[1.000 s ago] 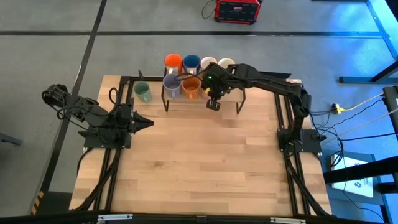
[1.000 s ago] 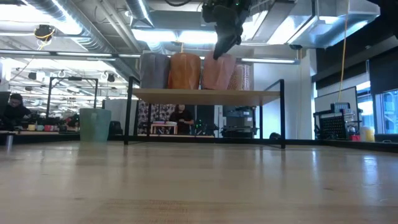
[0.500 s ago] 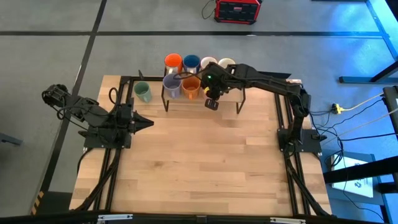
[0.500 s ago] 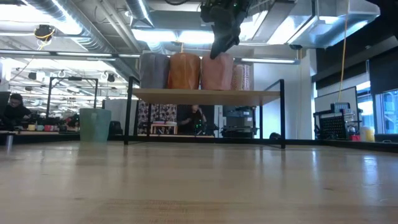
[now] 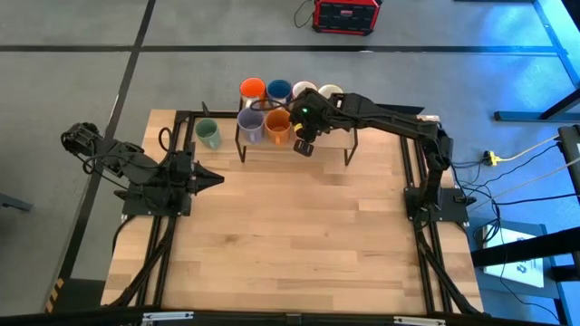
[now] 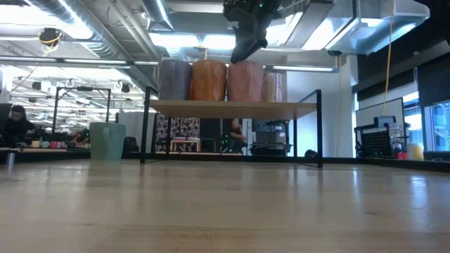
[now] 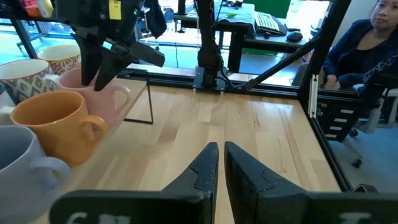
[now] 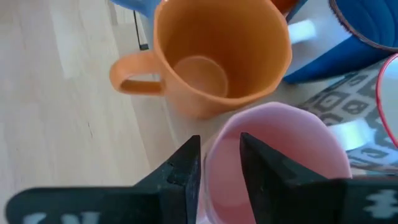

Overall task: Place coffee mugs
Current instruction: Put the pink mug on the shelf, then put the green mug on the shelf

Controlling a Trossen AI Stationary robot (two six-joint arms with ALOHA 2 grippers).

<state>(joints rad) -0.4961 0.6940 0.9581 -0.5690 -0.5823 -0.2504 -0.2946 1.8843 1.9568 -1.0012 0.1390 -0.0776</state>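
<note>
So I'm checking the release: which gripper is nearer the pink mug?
Right. The right gripper straddles the pink mug rim on the rack; the left gripper rests far off by the table's left side.

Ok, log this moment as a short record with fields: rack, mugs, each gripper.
rack: black-framed shelf at the table's far edge
mugs on rack: lavender mug, amber mug and pink mug in the front row; others behind
mug off rack: sage green mug on the table, left of the rack
right gripper: open, fingers astride the pink mug's rim, one inside, one outside
left gripper: shut, empty, parked at the table's left side
</note>
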